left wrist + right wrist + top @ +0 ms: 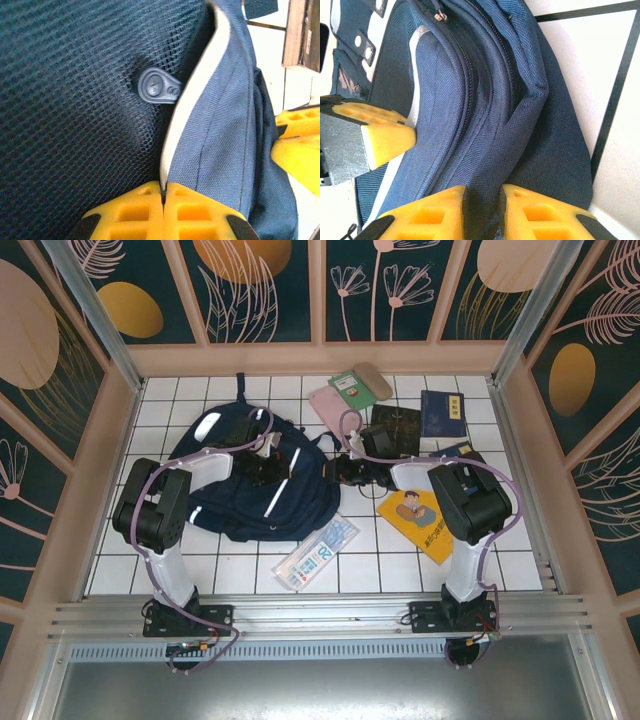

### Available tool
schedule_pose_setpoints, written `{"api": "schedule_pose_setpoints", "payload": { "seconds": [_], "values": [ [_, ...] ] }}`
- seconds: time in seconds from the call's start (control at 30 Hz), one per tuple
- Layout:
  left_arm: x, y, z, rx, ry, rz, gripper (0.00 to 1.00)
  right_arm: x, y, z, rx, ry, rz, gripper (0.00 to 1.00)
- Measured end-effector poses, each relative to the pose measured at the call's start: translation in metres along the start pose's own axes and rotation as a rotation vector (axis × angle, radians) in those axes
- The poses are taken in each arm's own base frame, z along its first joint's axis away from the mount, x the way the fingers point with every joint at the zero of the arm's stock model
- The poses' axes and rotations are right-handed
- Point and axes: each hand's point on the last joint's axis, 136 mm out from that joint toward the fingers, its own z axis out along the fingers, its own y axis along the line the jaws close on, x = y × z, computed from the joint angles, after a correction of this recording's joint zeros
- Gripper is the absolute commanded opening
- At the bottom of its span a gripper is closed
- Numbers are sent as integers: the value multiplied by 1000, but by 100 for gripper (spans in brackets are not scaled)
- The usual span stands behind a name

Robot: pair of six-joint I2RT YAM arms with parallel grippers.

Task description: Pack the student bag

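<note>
While both arms fold at the elbow and reach inward, I see the student bag (250, 502) lying flat on the tabletop (400, 562) between their bases. My left claw (163, 188), over the bag's middle, is pressed closed on its white-edged fabric. My right claw (484, 194), at the bag's right edge, pinches a dark navy fold.

- My white tiled table (170, 400) carries the student bag (235, 515) at nine o'clock.
- A clear pouch (316, 552) lies at six, a yellow book (417, 525) at four.
- A pink notebook (332, 405) and a green book (352, 389) sit at twelve, a navy book (441, 412) at two.
</note>
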Motion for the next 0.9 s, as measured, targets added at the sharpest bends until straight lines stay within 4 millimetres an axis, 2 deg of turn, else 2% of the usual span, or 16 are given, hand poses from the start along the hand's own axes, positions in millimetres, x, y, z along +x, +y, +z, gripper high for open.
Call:
{"api": "schedule_pose_setpoints", "payload": {
  "seconds": [0.2,0.37,0.47,0.53,0.67,0.77,0.9],
  "values": [
    [0,-11,-13,-8,-18,37,0,-10,5,-18,75,-52,-39,34],
    [-3,-37,-53,-30,-93,103,0,-29,32,-48,85,-144,-143,35],
    [-4,-44,-75,-55,-130,127,0,-32,48,-67,67,-208,-244,34],
    [-2,-44,-84,-81,-141,134,0,-22,56,-80,55,-245,-355,35],
    [4,-41,-99,-127,-148,137,0,16,75,-92,26,-252,-651,36],
    [6,-41,-112,-146,-166,139,0,20,83,-93,24,-253,-812,36],
    [2,-44,-132,-167,-194,136,0,24,80,-92,40,-250,-943,36]
  ]
}}
